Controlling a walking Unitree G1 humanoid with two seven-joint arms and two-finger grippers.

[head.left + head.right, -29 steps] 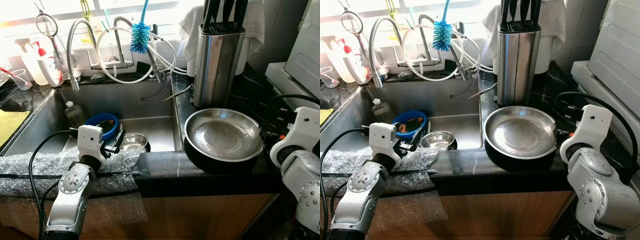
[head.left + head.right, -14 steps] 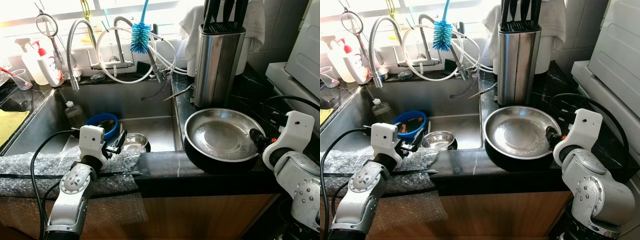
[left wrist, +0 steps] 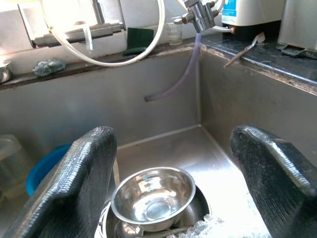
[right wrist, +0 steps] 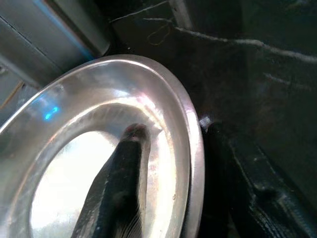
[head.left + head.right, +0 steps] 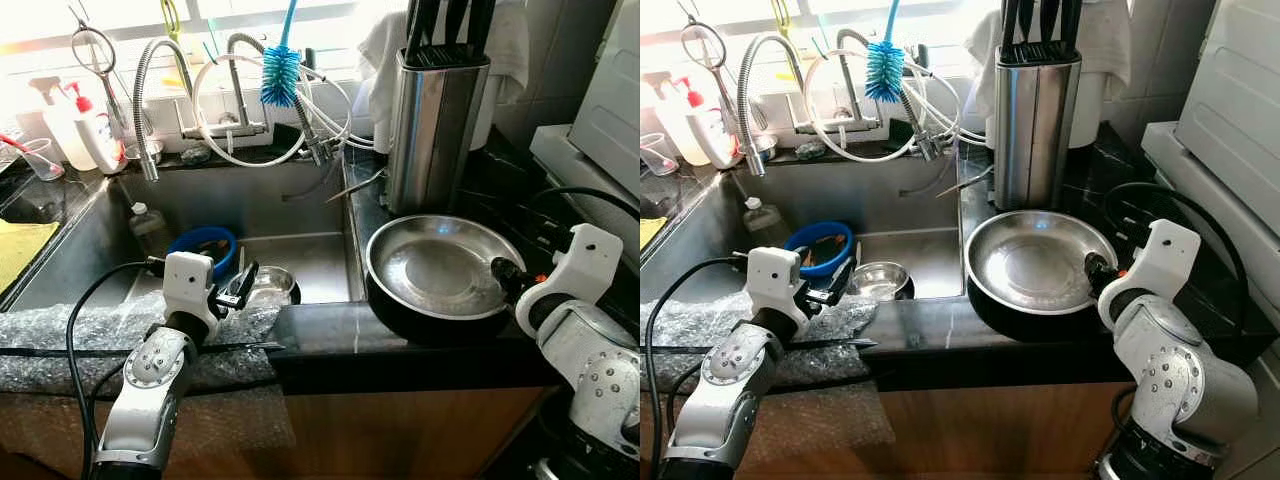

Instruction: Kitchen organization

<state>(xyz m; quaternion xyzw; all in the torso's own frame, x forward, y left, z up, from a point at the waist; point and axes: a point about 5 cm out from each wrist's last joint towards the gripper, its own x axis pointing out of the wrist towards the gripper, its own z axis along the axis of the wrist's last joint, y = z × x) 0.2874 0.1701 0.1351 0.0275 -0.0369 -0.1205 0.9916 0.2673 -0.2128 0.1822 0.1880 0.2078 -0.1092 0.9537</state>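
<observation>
Two grippers working the counter and sink. Right gripper (image 4: 168,163) is straddling the right-hand rim of the steel pan (image 5: 440,265): in the right wrist view one black finger (image 4: 119,188) is lying inside the bowl of the pan, the other finger is sitting outside, down against the dark counter (image 5: 480,190), with the rim running between them. Jaws are closing around the rim; can't tell from these frames whether they're actually pinching it yet. The pan is sitting nested on a black pan (image 5: 420,322) underneath, on the counter right of the sink (image 5: 90,240), just in front of the steel knife block (image 5: 432,125).

Left gripper (image 3: 171,163) is hovering over the front edge of the sink, fingers spread wide, gripping nothing. It's pointing nearly level, out over a small steel bowl (image 3: 152,197), which is resting on a larger steel vessel in the sink between the finger lines and below them, apart from both pads. Left arm is passing over bubble wrap (image 5: 60,335) draped on the sink's front ledge.

Blue bowl (image 5: 203,245) is lying in the sink just beside the steel bowl, toward the robot's left. Blue bottle brush (image 5: 281,72) is hanging among the faucet hoses (image 5: 235,120) behind the sink.
</observation>
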